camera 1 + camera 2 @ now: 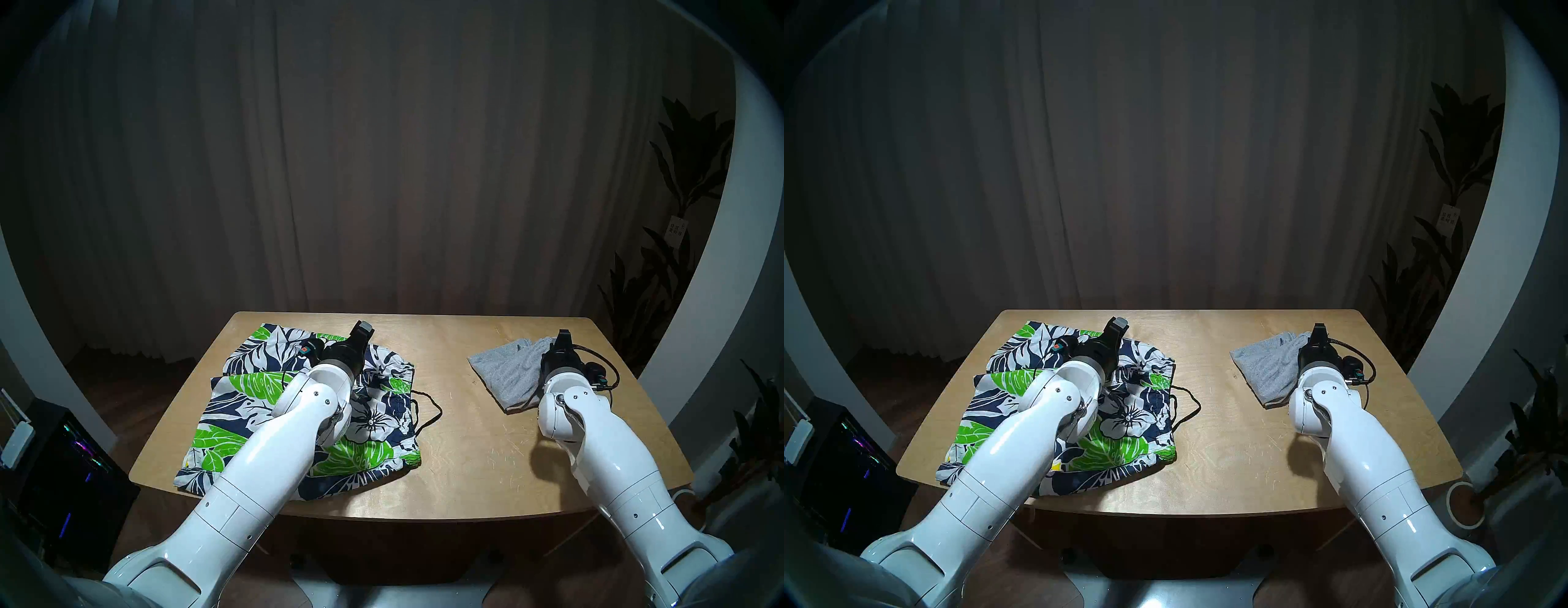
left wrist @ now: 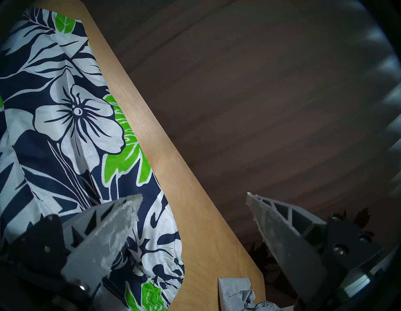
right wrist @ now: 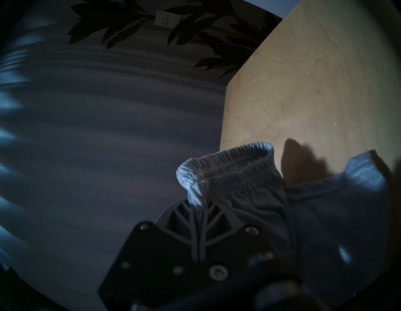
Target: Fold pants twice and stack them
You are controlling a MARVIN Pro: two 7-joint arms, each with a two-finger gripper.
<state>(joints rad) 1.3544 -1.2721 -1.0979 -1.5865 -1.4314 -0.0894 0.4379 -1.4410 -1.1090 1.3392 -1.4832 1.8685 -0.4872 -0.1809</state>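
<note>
Right fingers are pinching small heather-grey elastic-waist shorts at their 3 o'clock edge; left fingers, gaping and empty, are hovering over navy floral drawstring shorts lying toward 9 o'clock across the wooden tabletop.

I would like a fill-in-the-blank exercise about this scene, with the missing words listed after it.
1. The right end effector is shut on the waistband of the ____ shorts.
2. The left end effector has its fingers ____ and holds nothing.
3. The floral shorts lie on the robot's ____ side of the table.
4. A dark ____ trails from the floral shorts onto the wood.

Missing words: grey; open; left; drawstring
</note>
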